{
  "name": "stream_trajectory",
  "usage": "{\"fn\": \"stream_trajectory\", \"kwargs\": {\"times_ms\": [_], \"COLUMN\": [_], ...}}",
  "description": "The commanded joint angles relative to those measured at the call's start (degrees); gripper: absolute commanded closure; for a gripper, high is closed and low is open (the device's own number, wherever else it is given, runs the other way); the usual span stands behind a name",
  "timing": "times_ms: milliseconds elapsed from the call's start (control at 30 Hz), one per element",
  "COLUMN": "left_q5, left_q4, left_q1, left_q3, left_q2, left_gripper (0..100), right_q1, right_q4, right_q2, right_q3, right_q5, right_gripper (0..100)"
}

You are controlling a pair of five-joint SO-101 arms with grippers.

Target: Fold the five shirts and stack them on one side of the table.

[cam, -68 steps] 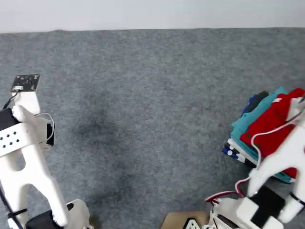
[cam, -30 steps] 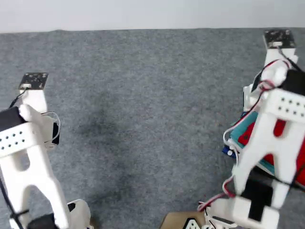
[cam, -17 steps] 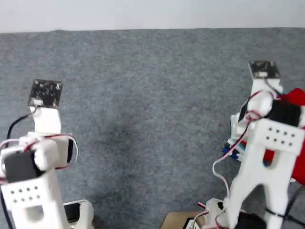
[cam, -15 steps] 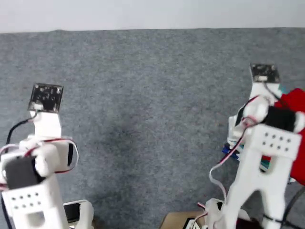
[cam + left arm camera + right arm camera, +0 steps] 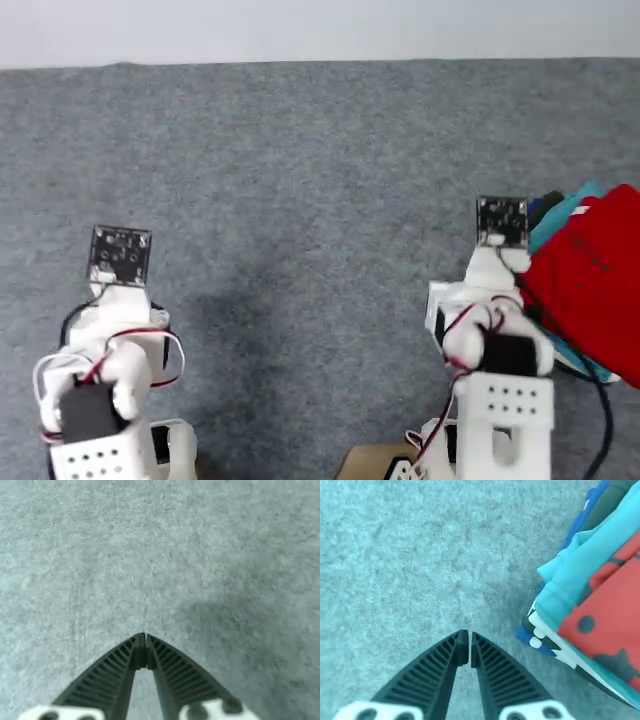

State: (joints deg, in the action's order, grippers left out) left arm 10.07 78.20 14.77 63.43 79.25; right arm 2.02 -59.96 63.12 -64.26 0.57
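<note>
A stack of folded shirts (image 5: 585, 285) lies at the right edge of the grey table, a red shirt (image 5: 590, 270) on top, teal, white, dark and blue layers under it. In the right wrist view the stack (image 5: 592, 600) sits close beside my right gripper (image 5: 469, 640), which is shut and holds nothing, well above the carpet. The right arm (image 5: 495, 330) stands just left of the stack. My left gripper (image 5: 145, 647) is shut and empty over bare carpet. The left arm (image 5: 110, 340) is drawn back at the near left.
The table is covered by grey carpet (image 5: 300, 180), with a white wall along its far edge. A brown cardboard piece (image 5: 370, 465) shows at the near edge between the arm bases.
Both arms have pulled back toward their bases and folded down. The right arm left the stack, and the red shirt on top is uncovered again.
</note>
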Motion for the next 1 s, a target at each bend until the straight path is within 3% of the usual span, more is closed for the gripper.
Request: {"fn": "stream_trajectory", "kwargs": {"times_ms": [0,267,467,667,867,967], "left_q5": [0.26,0.18,-3.34,-10.73,-10.81,-10.81], "left_q4": [-6.68,-9.76,-15.82,-16.79,-16.7,-12.31], "left_q1": [-0.44,-0.35,-0.35,-4.92,-6.33,-7.3], "left_q3": [7.52,26.68,32.84,33.01,33.01,33.01], "left_q2": [7.47,25.23,24.53,24.44,24.18,24.18], "left_gripper": [99,99,99,99,99,99], "right_q1": [-0.31,-0.31,-0.04,-1.19,-1.89,-1.98], "right_q4": [4.97,13.76,18.95,16.13,9.36,6.55], "right_q2": [5.67,14.64,21.49,28.53,29.85,29.85], "right_q3": [-5.89,-19.96,-32.0,-32.53,-32.53,-32.62], "right_q5": [0.26,0.18,-5.54,-3.69,-3.78,-3.69], "right_gripper": [99.0,99.0,99.0,99.0,99.0,99.0]}}
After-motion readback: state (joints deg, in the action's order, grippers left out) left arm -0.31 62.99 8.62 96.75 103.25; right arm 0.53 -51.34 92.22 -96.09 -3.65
